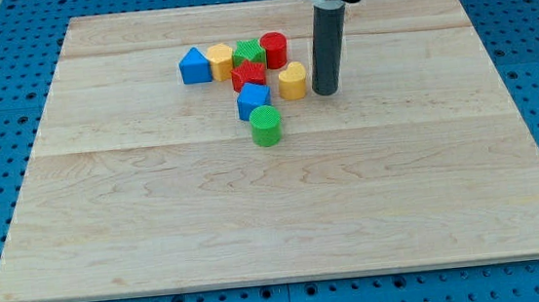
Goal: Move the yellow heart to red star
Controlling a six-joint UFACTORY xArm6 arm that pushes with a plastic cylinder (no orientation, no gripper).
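The yellow heart (293, 80) lies on the wooden board, just to the right of the red star (249, 74), with a small gap between them. My tip (326, 91) stands on the board just right of the yellow heart, close to it; I cannot tell if it touches. The dark rod rises from the tip to a grey mount at the view's top.
A red cylinder (274, 49), a green star (250, 52), a yellow hexagon block (221, 59) and a blue triangle-topped block (195, 66) form a row above the red star. A blue block (253, 101) and a green cylinder (267, 128) lie below it. The board's (275, 209) edges border blue pegboard.
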